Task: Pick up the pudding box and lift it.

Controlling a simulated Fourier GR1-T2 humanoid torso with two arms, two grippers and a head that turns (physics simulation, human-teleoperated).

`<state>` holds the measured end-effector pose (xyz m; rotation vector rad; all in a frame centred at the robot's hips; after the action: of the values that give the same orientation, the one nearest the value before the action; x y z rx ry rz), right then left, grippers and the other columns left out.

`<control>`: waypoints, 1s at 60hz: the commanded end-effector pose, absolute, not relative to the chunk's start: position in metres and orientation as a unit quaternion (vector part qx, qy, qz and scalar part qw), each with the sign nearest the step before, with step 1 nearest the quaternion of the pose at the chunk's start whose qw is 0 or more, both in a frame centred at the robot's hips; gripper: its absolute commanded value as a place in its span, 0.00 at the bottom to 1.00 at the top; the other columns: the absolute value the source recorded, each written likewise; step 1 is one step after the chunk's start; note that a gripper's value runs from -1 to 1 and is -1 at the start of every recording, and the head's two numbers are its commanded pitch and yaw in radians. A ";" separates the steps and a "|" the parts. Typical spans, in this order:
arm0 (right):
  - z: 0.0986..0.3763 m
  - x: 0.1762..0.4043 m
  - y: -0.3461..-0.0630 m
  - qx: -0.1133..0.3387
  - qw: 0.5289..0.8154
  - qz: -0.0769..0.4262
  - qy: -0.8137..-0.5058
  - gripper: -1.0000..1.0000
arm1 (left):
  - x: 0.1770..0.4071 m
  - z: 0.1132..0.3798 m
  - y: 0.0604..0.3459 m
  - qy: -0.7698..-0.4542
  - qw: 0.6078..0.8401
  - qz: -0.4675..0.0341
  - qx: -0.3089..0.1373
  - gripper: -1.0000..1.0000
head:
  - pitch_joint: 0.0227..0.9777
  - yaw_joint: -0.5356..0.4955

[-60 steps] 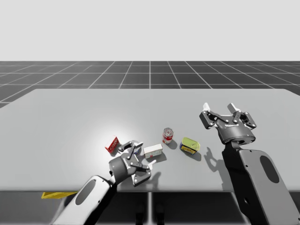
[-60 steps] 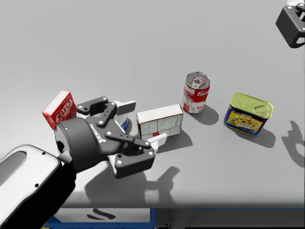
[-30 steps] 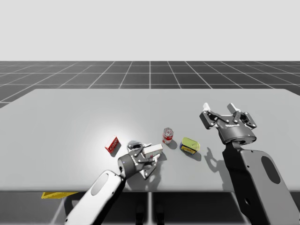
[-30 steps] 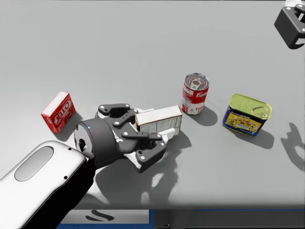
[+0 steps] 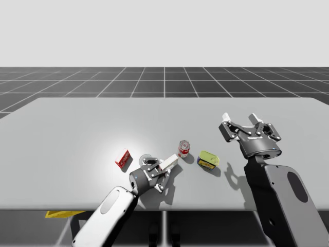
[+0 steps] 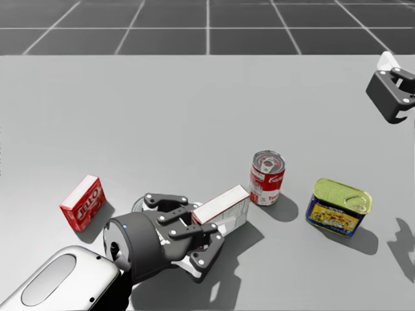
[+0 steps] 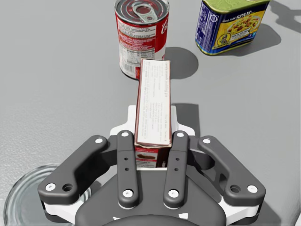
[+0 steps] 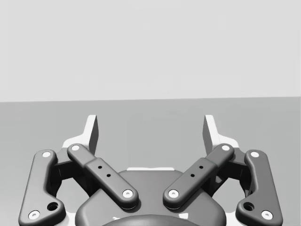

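At the lower left of the head view a small red cardboard box (image 6: 82, 203) sat on the grey worktop (image 6: 162, 116). Just right of it, my left gripper (image 7: 153, 141) was pinching the slim white-and-brown cardboard pudding box (image 7: 154, 99) by its near end, one finger on each broad face. A flat silver round tin (image 7: 28, 197) lay under and beside the gripper. The pudding box stood tilted, low in the middle of the head view. Its far end pointed at the red-and-white soup can (image 6: 267, 177), close to it but apart. Whether that end touched the worktop I could not tell.

I judged the box light and fairly stiff, with thin walls that would dent under a hard squeeze and smooth printed faces that could slip. Held at one end, it might swing or twist in the grip, so a hold nearer its middle across the broad faces would have suited it better.

Further right stood a blue-and-yellow squat tin (image 6: 339, 206). My right gripper (image 8: 151, 134) hung spread and empty at the upper right.
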<state>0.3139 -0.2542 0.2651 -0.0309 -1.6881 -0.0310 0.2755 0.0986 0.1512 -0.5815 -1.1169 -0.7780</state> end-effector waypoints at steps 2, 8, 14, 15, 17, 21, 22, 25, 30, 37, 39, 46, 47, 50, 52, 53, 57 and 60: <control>0.265 0.314 -0.254 -0.014 0.663 -0.015 -0.748 0.00 | 0.267 0.146 0.096 -0.490 0.729 -0.382 -0.287 1.00 | 0.68 0.52; 0.266 0.314 -0.254 -0.015 0.662 -0.017 -0.749 0.00 | 0.266 0.147 0.096 -0.491 0.727 -0.384 -0.288 0.99 | 0.59 0.52; 0.266 0.314 -0.255 -0.016 0.662 -0.017 -0.749 0.00 | 0.266 0.147 0.096 -0.491 0.726 -0.386 -0.288 0.99 | 0.53 0.52; 0.265 0.314 -0.255 -0.016 0.662 -0.017 -0.749 0.00 | 0.266 0.146 0.096 -0.492 0.725 -0.386 -0.288 0.99 | 0.53 0.52; 0.265 0.314 -0.254 -0.016 0.662 -0.016 -0.749 0.00 | 0.265 0.147 0.096 -0.492 0.725 -0.387 -0.288 0.98 | 0.51 0.51; 0.265 0.314 -0.254 -0.016 0.663 -0.015 -0.748 0.00 | 0.265 0.147 0.096 -0.494 0.723 -0.389 -0.288 0.99 | 0.48 0.51; 0.265 0.314 -0.254 -0.016 0.663 -0.015 -0.748 0.00 | 0.265 0.147 0.096 -0.494 0.722 -0.389 -0.288 1.00 | 0.48 0.51; 0.265 0.314 -0.254 -0.016 0.663 -0.015 -0.748 0.00 | 0.264 0.148 0.096 -0.495 0.722 -0.388 -0.289 0.99 | 0.46 0.51; 0.265 0.314 -0.255 -0.016 0.663 -0.015 -0.748 0.00 | 0.264 0.150 0.095 -0.498 0.720 -0.388 -0.288 0.99 | 0.45 0.51; 0.265 0.314 -0.255 -0.017 0.663 -0.016 -0.748 0.00 | 0.261 0.166 0.096 -0.518 0.709 -0.386 -0.285 1.00 | 0.46 0.51; 0.264 0.314 -0.256 -0.017 0.663 -0.016 -0.748 0.00 | 0.259 0.173 0.097 -0.522 0.705 -0.385 -0.287 1.00 | 0.46 0.51; 0.264 0.314 -0.256 -0.018 0.663 -0.016 -0.748 0.00 | 0.256 0.196 0.100 -0.542 0.692 -0.389 -0.278 1.00 | 0.46 0.52; 0.264 0.314 -0.256 -0.018 0.663 -0.016 -0.748 0.00 | 0.256 0.198 0.100 -0.544 0.690 -0.389 -0.277 1.00 | 0.46 0.52; 0.264 0.314 -0.256 -0.020 0.662 -0.016 -0.749 0.00 | 0.256 0.211 0.102 -0.556 0.684 -0.386 -0.272 1.00 | 0.45 0.52; 0.264 0.314 -0.256 -0.020 0.662 -0.016 -0.749 0.00 | 0.257 0.216 0.103 -0.561 0.681 -0.385 -0.270 1.00 | 0.45 0.52; 0.264 0.314 -0.256 -0.021 0.662 -0.016 -0.749 0.00 | 0.257 0.222 0.104 -0.567 0.678 -0.384 -0.268 1.00 | 0.45 0.52; 0.264 0.314 -0.256 -0.020 0.662 -0.017 -0.749 0.00 | 0.259 0.239 0.107 -0.583 0.668 -0.382 -0.261 1.00 | 0.45 0.52; 0.264 0.314 -0.256 -0.020 0.662 -0.016 -0.749 0.00 | 0.261 0.248 0.109 -0.591 0.662 -0.382 -0.256 1.00 | 0.45 0.52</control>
<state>0.3142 -0.2555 0.2642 -0.0443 -1.6931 -0.0366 0.2599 0.1140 0.2080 -0.5340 -1.2543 -0.7949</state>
